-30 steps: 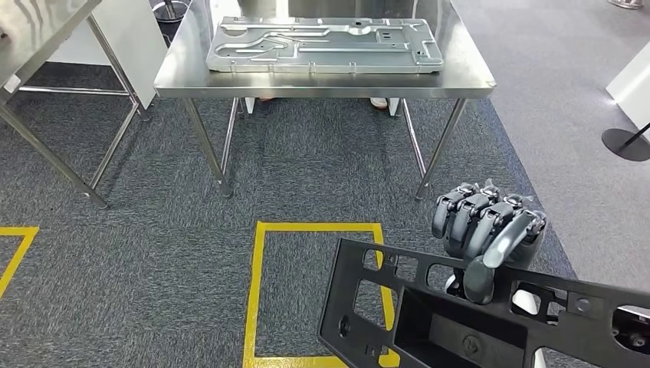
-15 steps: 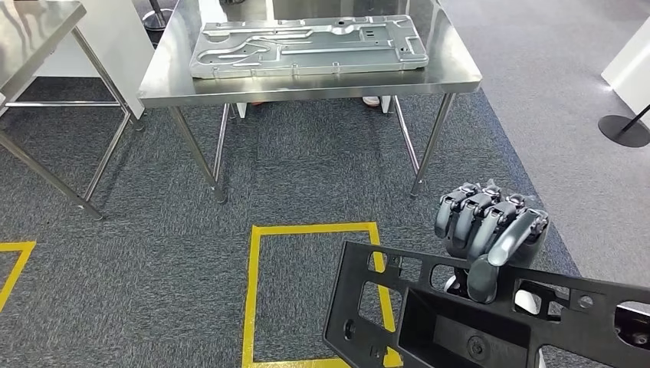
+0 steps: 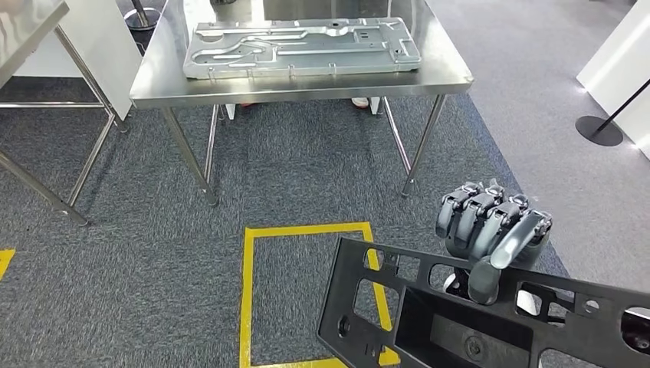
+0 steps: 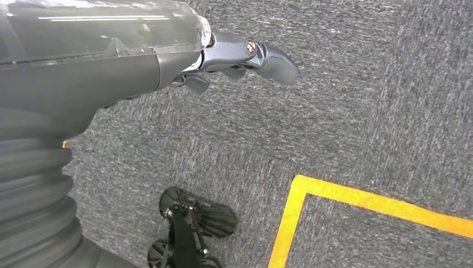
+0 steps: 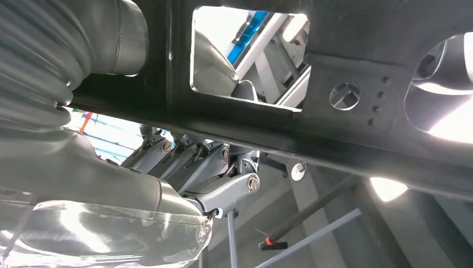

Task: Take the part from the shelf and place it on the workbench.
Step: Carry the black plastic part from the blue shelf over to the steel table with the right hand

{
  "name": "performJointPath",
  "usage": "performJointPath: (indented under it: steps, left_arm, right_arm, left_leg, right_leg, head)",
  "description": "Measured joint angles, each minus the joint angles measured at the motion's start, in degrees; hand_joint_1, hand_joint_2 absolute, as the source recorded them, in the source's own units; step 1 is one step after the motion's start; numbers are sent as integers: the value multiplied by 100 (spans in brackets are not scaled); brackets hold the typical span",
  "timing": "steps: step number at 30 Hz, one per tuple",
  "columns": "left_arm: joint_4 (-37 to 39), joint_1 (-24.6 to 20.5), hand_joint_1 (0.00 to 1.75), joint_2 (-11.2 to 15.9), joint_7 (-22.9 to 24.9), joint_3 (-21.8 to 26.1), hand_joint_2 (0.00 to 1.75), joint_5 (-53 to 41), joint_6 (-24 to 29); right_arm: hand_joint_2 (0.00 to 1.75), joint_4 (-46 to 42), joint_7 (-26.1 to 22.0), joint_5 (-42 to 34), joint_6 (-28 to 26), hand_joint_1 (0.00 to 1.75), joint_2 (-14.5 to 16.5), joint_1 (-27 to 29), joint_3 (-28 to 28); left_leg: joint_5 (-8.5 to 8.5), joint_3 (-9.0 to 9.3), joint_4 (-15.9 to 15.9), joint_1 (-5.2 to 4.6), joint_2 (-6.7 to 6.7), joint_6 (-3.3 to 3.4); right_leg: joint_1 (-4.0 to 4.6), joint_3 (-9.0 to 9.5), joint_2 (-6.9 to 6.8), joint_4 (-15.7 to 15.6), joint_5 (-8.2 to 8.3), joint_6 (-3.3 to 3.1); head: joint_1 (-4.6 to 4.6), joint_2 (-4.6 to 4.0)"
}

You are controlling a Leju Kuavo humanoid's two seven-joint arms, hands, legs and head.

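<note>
A large black plastic part (image 3: 429,322) with several cut-outs is low in the head view, close to my body. My right hand (image 3: 490,234) grips its upper edge, fingers curled over the rim. The right wrist view shows the same hand (image 5: 206,167) clamped under the dark part (image 5: 346,61). Ahead stands the steel workbench (image 3: 306,83), carrying a flat silver metal plate (image 3: 299,46). In the left wrist view my left hand (image 4: 234,56) hangs over grey carpet and holds nothing.
A yellow taped square (image 3: 249,291) marks the carpet between me and the workbench. A second steel table (image 3: 23,31) stands at the far left. A stanchion base (image 3: 598,130) and a white panel (image 3: 621,61) are at the right.
The whole picture has shifted: the workbench now sits further left and slightly nearer, so the camera has moved. My right hand keeps its hold on the black part.
</note>
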Motion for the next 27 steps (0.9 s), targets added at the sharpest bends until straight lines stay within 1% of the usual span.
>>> performJointPath:
  steps: [1, 2, 3, 4, 5, 6, 7, 8, 9, 10, 12, 13, 14, 15, 16, 17, 18, 19, 20, 21, 22, 23, 24, 25, 27]
  left_arm:
    - [0, 6, 0, 0, -3, 0, 175, -3, 0]
    - [0, 12, 0, 0, -4, 0, 175, -5, 0]
    - [0, 15, 0, 0, -5, -1, 175, -7, 1]
    - [0, 16, 0, 0, -5, -2, 175, -8, 1]
    - [0, 15, 0, -1, -7, -4, 175, -8, 2]
    - [0, 14, 0, -2, -10, -10, 175, -9, 2]
    - [0, 13, 0, -3, -13, -17, 175, -13, 2]
    - [0, 12, 0, -4, -16, -26, 175, -18, 3]
    - [0, 12, 0, -4, -18, -33, 175, -26, 3]
    - [0, 11, 0, -4, -18, -38, 175, -35, 4]
    - [0, 4, 0, -4, -18, -57, 175, -52, 4]
    - [0, 0, 0, -4, -18, -72, 175, -58, 4]
    - [0, -2, 0, -4, -18, -88, 175, -63, 4]
    - [0, -1, 0, -3, -18, -100, 175, -66, 4]
    - [0, 1, 0, -1, -18, -108, 175, -67, 4]
    - [0, 5, 0, 2, -16, -113, 175, -67, 4]
    - [0, 9, 0, 4, -14, -117, 175, -68, 4]
    - [0, 11, 0, 4, -13, -122, 175, -68, 4]
    - [0, 13, 0, 5, -12, -125, 175, -69, 4]
    - [0, 12, 0, 8, -12, -127, 175, -72, 2]
    - [0, 11, 0, 14, -12, -128, 175, -76, -3]
    - [0, 7, 0, 20, -12, -130, 175, -85, -11]
    - [0, 3, 0, 26, -12, -132, 175, -93, -21]
    - [0, 1, 0, 30, -12, -133, 175, -100, -31]
    - [0, 2, 0, 33, -12, -136, 175, -104, -45]
  right_arm:
    - [175, -5, 0, 10, 8, 169, 8, 6, -16]
    - [175, -6, 0, 15, 9, 169, 15, 18, -31]
    - [175, -6, 0, 16, 8, 169, 21, 31, -46]
    - [175, -6, 0, 6, 6, 169, 25, 39, -59]
    - [175, -5, 0, -16, 4, 169, 27, 46, -68]
    - [175, -5, 0, -58, 3, 169, 28, 51, -74]
    - [175, -5, 0, -109, 7, 169, 29, 54, -75]
    - [175, -5, 0, -153, 12, 169, 30, 59, -76]
    - [175, -5, 0, -182, 20, 169, 30, 63, -80]
    - [175, -7, 0, -183, 31, 169, 32, 69, -91]
    - [175, -29, 0, -126, 56, 169, 48, 82, -131]
    - [175, -48, 0, -96, 72, 169, 60, 85, -151]
    - [175, -67, 0, -75, 85, 169, 75, 86, -167]
    - [175, -78, 0, -65, 95, 169, 89, 90, -174]
    - [175, -84, 0, -60, 101, 169, 99, 95, -180]
    - [175, -84, 0, -55, 103, 169, 106, 103, -185]
    - [175, -84, 0, -51, 104, 169, 109, 109, -192]
    - [175, -84, 0, -51, 104, 169, 109, 113, -202]
    - [175, -84, 0, -50, 104, 169, 110, 115, -212]
    - [175, -84, 0, -50, 104, 169, 110, 116, -225]
    - [175, -84, 0, -49, 104, 169, 111, 116, -236]
    - [175, -84, 0, -50, 104, 169, 111, 116, -246]
    - [175, -84, 0, -51, 105, 169, 111, 116, -255]
    - [175, -84, 0, -54, 107, 169, 111, 117, -261]
    - [175, -85, 0, -65, 110, 169, 111, 118, -272]
  left_leg:
    - [-2, -7, 0, -5, 14, 15]
    - [-3, -12, 1, -12, 31, 21]
    - [-5, -14, 2, -18, 50, 24]
    - [-7, -11, 4, -25, 68, 25]
    - [-10, -2, 4, -31, 85, 22]
    - [-15, 11, 4, -38, 103, 15]
    - [-25, 22, 10, -54, 117, 1]
    - [-35, 28, 14, -68, 131, -21]
    - [-44, 32, 17, -78, 149, -48]
    - [-50, 34, 16, -86, 168, -78]
    - [-68, 41, 17, -79, 199, -143]
    - [-125, 20, 84, -73, 193, -174]
    - [-237, -48, 254, -65, 175, -202]
    - [-404, -181, 551, -53, 148, -225]
    - [-595, -362, 936, -48, 128, -246]
    - [-751, -555, 1326, -43, 117, -263]
    - [-820, -699, 1598, -38, 113, -276]
    - [-770, -746, 1658, -34, 113, -280]
    - [-616, -681, 1490, -30, 113, -278]
    - [-390, -515, 1122, -28, 112, -267]
    - [-203, -317, 703, -30, 109, -247]
    - [-83, -150, 353, -39, 106, -220]
    - [-35, -42, 127, -51, 104, -187]
    - [-52, -7, 31, -61, 102, -149]
    - [-66, 21, -14, -60, 104, -67]
  right_leg:
    - [0, -198, -28, 399, -190, 12]
    - [-2, -382, -39, 766, -330, 20]
    - [-3, -499, -44, 991, -377, 21]
    - [-2, -502, -48, 986, -309, 13]
    - [1, -391, -60, 758, -150, -5]
    - [9, -188, -95, 358, 57, -36]
    - [31, 22, -155, -69, 217, -72]
    - [51, 178, -201, -393, 323, -106]
    - [72, 266, -230, -585, 368, -134]
    - [88, 281, -231, -644, 364, -155]
    - [75, 282, -179, -670, 391, -204]
    - [61, 295, -165, -693, 403, -236]
    - [48, 309, -156, -716, 415, -267]
    - [41, 321, -151, -730, 419, -290]
    - [43, 324, -143, -732, 416, -305]
    - [45, 324, -133, -729, 411, -313]
    - [48, 326, -123, -725, 403, -317]
    - [49, 332, -111, -720, 393, -317]
    - [50, 345, -100, -713, 378, -312]
    - [49, 365, -90, -706, 359, -302]
    - [53, 385, -83, -699, 339, -287]
    - [63, 397, -73, -688, 319, -266]
    - [71, 404, -68, -687, 306, -240]
    - [79, 407, -63, -672, 310, -206]
    - [78, 407, -60, -628, 321, -136]
  head:
    - [0, -1]
    - [-1, -1]
    - [-1, -1]
    - [-1, -1]
    - [-1, 0]
    - [-1, 0]
    - [-1, 0]
    - [-1, -1]
    - [-1, -1]
    - [-1, -1]
    - [-1, 0]
    - [-1, -1]
    - [-1, -1]
    - [-1, -1]
    - [-1, -1]
    - [-1, 0]
    - [-1, 0]
    - [-1, -1]
    - [-1, 0]
    - [-1, 0]
    - [0, 0]
    - [0, 0]
    - [0, 0]
    - [0, 0]
    - [-1, 0]
